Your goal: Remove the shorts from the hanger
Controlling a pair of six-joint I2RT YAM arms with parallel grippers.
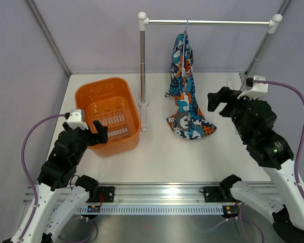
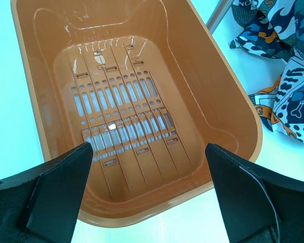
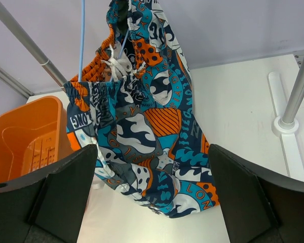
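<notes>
The printed shorts (image 1: 185,88) hang from the light-blue wire hanger (image 1: 186,29) on the silver rail, their lower end lying on the table. In the right wrist view the shorts (image 3: 147,126) fill the middle, with the hanger wire (image 3: 82,40) at the upper left. My right gripper (image 1: 218,103) is open and empty, to the right of the shorts and apart from them; in its own view it (image 3: 151,202) frames the cloth. My left gripper (image 1: 100,132) is open and empty at the near rim of the orange basket (image 1: 91,93); in its own view it (image 2: 148,195) looks into the basket (image 2: 218,101).
The silver rail (image 1: 207,22) stands on two posts, the left post (image 1: 142,66) right beside the basket and the right post's foot (image 3: 286,124) near my right gripper. Grey walls close in the back and sides.
</notes>
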